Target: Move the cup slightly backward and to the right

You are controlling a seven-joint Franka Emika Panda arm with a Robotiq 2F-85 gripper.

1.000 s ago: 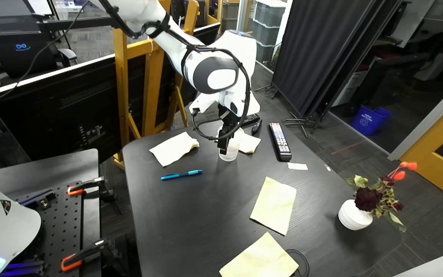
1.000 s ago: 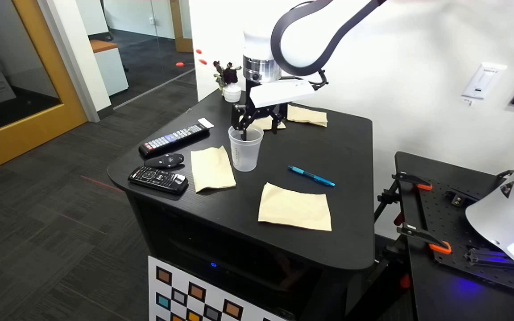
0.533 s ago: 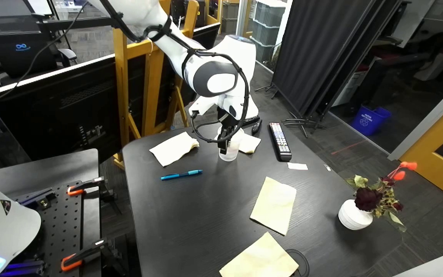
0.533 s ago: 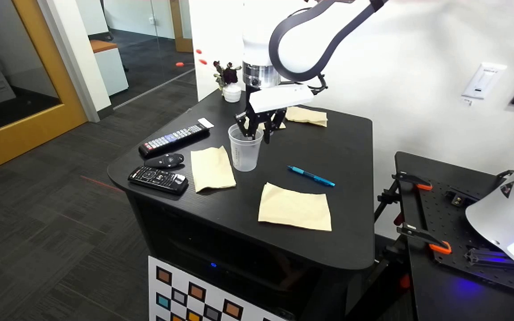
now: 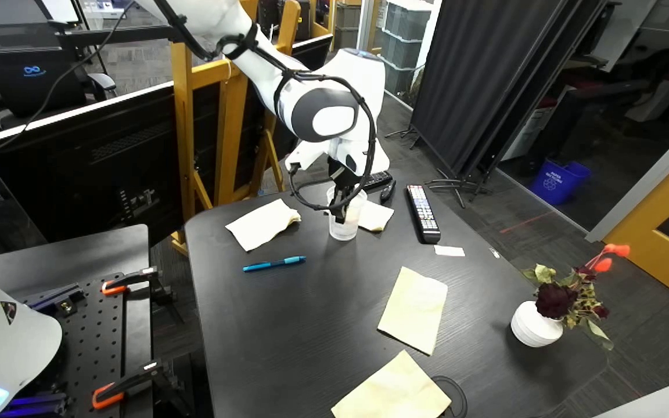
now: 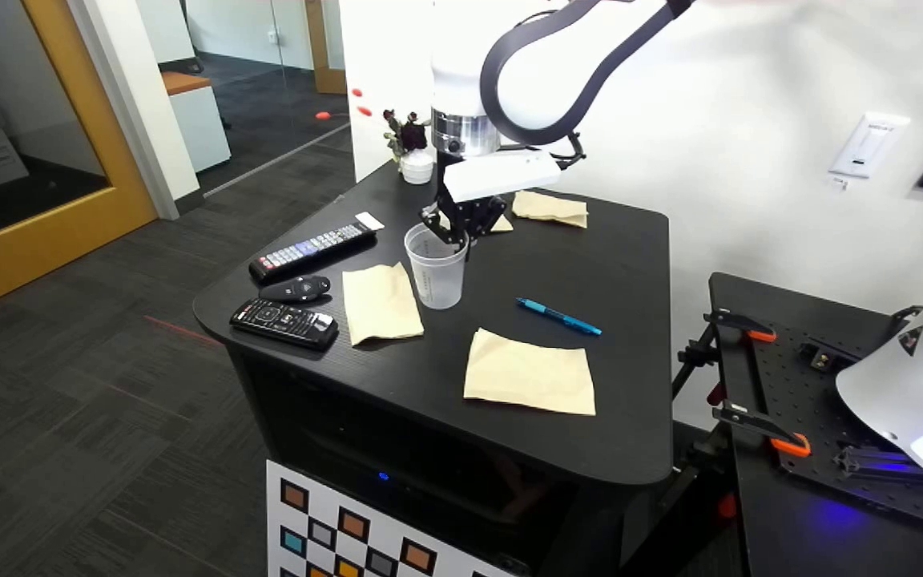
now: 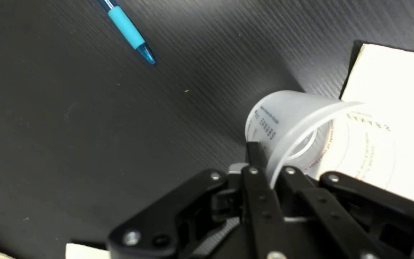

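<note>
Wrist view | claw (image 7: 272,174) pinched narrow: I hold the cup (image 7: 284,113) by its rim | blue pen (image 7: 128,30) on table (image 7: 138,118), cup's 10 o'clock | cream paper (image 7: 390,77), 2 o'clock

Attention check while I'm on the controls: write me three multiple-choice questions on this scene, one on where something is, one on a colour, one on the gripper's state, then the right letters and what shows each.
1. Where does the pen lie?
A. on a napkin
B. on a remote
C. on the tabletop

2. What colour is the flower pot?
A. white
B. black
C. blue

3. How is the gripper?
A. wide open
B. shut on the wall of the cup
C. shut on the pen

Right letters:
1. C: both exterior views show it flat on the dark surface.
2. A: its pale, ridged side shows in an exterior view.
3. B: the wrist view shows the cup's rim caught between the fingers.
</note>
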